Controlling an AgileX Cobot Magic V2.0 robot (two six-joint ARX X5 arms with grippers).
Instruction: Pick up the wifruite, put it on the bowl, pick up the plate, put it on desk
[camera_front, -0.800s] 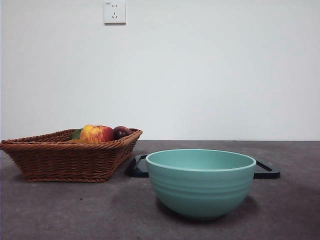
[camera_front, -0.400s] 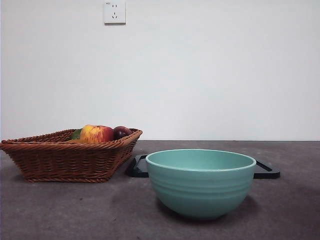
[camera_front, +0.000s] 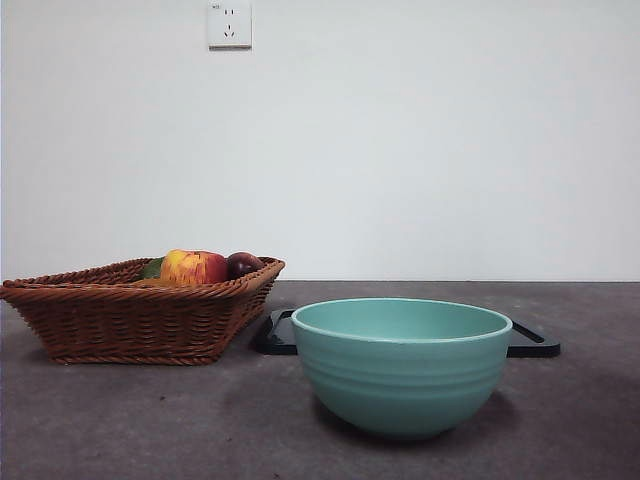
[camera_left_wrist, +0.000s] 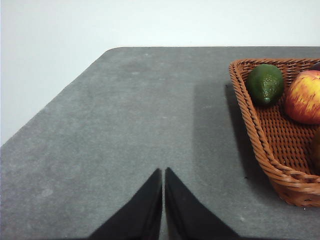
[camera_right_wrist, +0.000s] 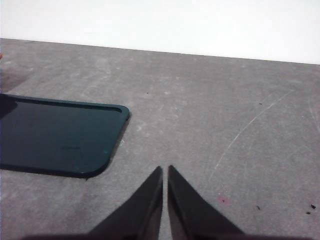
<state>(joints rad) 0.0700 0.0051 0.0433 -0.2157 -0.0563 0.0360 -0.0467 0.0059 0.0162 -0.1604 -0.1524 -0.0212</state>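
Observation:
The teal bowl (camera_front: 402, 365) stands empty on the desk (camera_front: 150, 420), near the front. Behind it lies the plate (camera_front: 533, 342), flat, black and round-cornered, seen again in the right wrist view as the bare plate (camera_right_wrist: 55, 135). The wifruite shows only as a dull brown sliver (camera_left_wrist: 316, 150) inside the wicker basket (camera_left_wrist: 260, 135), below the apple (camera_left_wrist: 305, 96). My left gripper (camera_left_wrist: 163, 172) hangs shut over bare desk beside the basket. My right gripper (camera_right_wrist: 165, 170) is shut over the desk beside the plate's corner. Neither gripper shows in the front view.
The wicker basket (camera_front: 130, 320) sits at the left with a red-and-yellow apple (camera_front: 192, 267), a dark purple fruit (camera_front: 243, 264) and a green avocado (camera_left_wrist: 265, 83). The desk's edge (camera_left_wrist: 55, 100) runs past the basket. A wall socket (camera_front: 229, 24) is on the white wall.

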